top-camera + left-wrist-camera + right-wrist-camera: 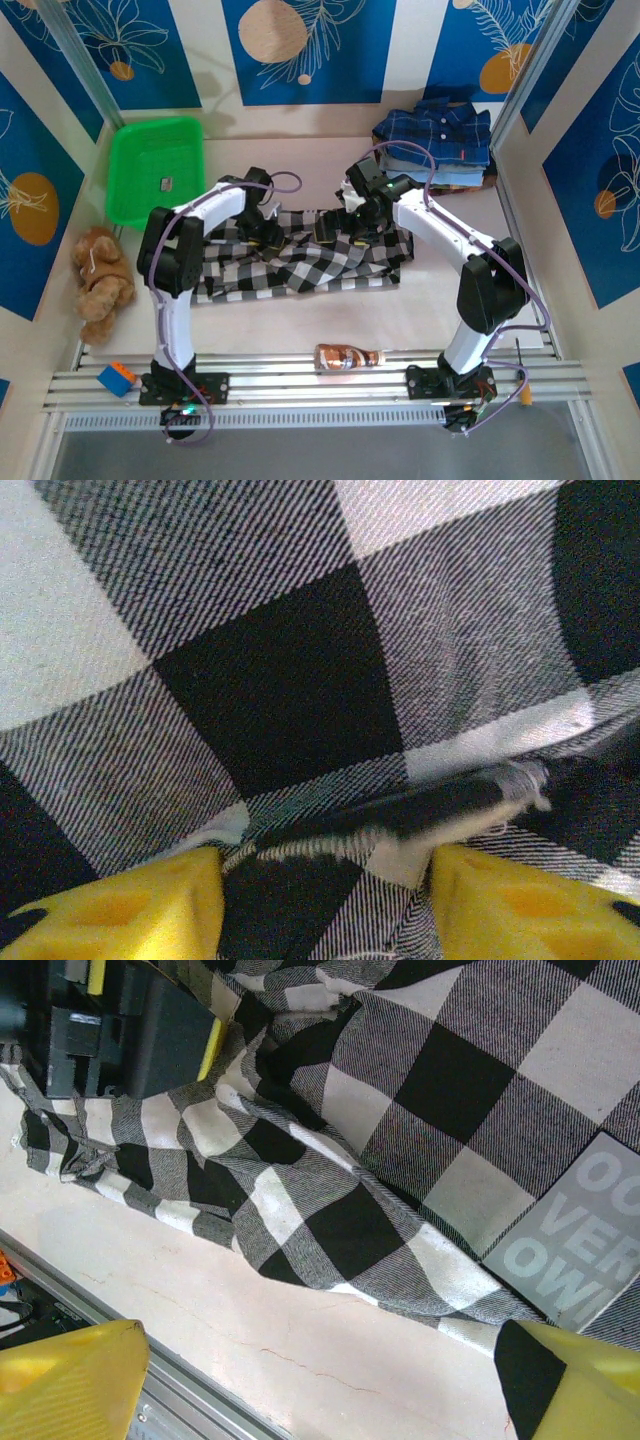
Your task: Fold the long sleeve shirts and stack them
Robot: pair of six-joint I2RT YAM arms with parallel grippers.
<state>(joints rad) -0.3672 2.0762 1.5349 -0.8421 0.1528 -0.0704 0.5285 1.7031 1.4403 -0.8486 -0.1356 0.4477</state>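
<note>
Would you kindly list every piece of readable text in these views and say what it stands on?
"VER" over "OWI", both cut off at the frame edge: grey patch on the checked shirt.
Bottle label: too small to read.
Sticker in the green basket: too small to read.

L gripper (268,230) & R gripper (340,225) over checked shirt (300,262); folded stack (435,140) far-right.

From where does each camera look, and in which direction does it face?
Top external: above and behind the arms, facing down at the table; left arm and right arm show, over the checked shirt.
Left wrist: on the left wrist, close above the shirt; left gripper at bottom.
Right wrist: on the right wrist, facing the shirt's edge and table; right gripper at bottom.
Shared: all three show the checked shirt.
</note>
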